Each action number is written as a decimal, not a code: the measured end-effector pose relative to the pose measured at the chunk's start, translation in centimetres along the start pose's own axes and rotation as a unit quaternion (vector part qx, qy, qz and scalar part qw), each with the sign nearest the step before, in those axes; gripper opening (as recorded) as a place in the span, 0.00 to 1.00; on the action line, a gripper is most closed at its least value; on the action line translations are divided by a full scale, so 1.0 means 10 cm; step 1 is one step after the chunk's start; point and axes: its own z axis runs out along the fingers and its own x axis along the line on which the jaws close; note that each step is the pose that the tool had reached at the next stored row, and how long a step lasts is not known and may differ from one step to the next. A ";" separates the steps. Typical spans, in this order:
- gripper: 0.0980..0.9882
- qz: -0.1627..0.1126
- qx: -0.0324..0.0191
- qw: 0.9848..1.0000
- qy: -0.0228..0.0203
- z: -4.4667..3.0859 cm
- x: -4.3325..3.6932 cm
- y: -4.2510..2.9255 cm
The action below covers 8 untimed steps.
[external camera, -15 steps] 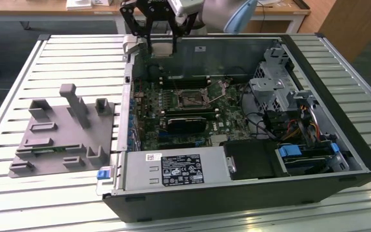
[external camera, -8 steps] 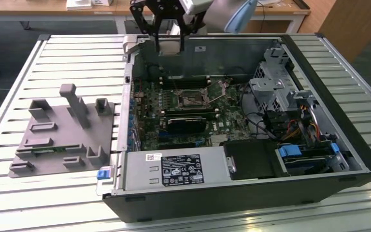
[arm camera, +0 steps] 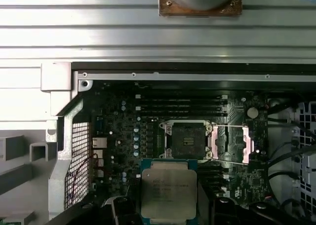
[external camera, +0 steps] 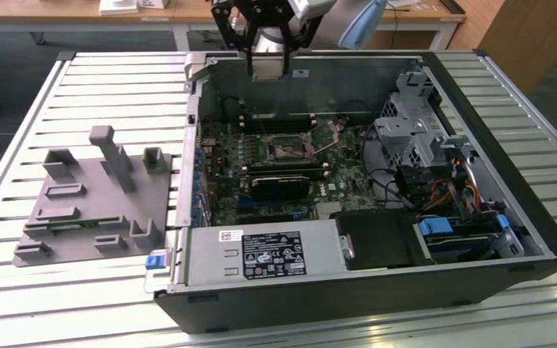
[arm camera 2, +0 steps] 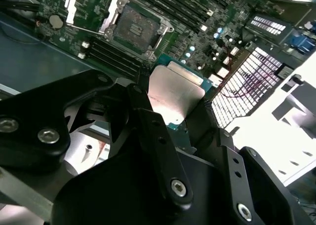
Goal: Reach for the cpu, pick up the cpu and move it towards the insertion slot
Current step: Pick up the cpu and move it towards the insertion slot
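In the exterior view, the gripper [external camera: 266, 61] hangs over the far wall of the open computer case [external camera: 510, 217], its upper part cut off by the frame edge. What it carries is hard to make out from here. Inside the case lies the motherboard [external camera: 259, 174] with the insertion slot [external camera: 286, 146] near its middle, a black card [external camera: 281, 183] just in front of it, and a power supply [external camera: 259, 255] along the near wall. A grey fixture block [external camera: 95, 196] sits on the slatted table [external camera: 27, 145] toward the exterior view's left.

In the second wrist view, the gripper [arm camera 2: 173, 104] is clamped on the cpu [arm camera 2: 175, 94], a black finger [arm camera 2: 148, 121] against each of two opposite edges. The chip's lower part is hidden behind the fingers. Its silvery top faces the camera, tilted, with a teal rim showing. The insertion slot [arm camera 2: 136, 22] lies beyond it, dark-centred, its metal frame lifted open.

In the first wrist view, the cpu [arm camera: 168, 190] is held flat, metal face toward the camera, edges square with the insertion slot [arm camera: 187, 140]. It appears just short of the slot, not over it, with its near edge cut off by the frame.
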 end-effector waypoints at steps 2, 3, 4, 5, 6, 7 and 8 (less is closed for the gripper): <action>0.50 0.000 0.000 1.000 0.000 0.002 -0.044 0.012; 0.50 0.000 0.000 1.000 0.000 0.003 -0.067 0.018; 0.50 0.001 0.000 1.000 -0.001 0.004 -0.089 0.023; 0.50 0.001 0.000 1.000 -0.001 0.005 -0.112 0.028; 0.50 0.001 0.000 1.000 -0.001 0.006 -0.136 0.032; 0.50 0.001 0.000 1.000 -0.001 0.007 -0.159 0.037; 0.50 0.001 0.000 1.000 -0.001 0.008 -0.182 0.041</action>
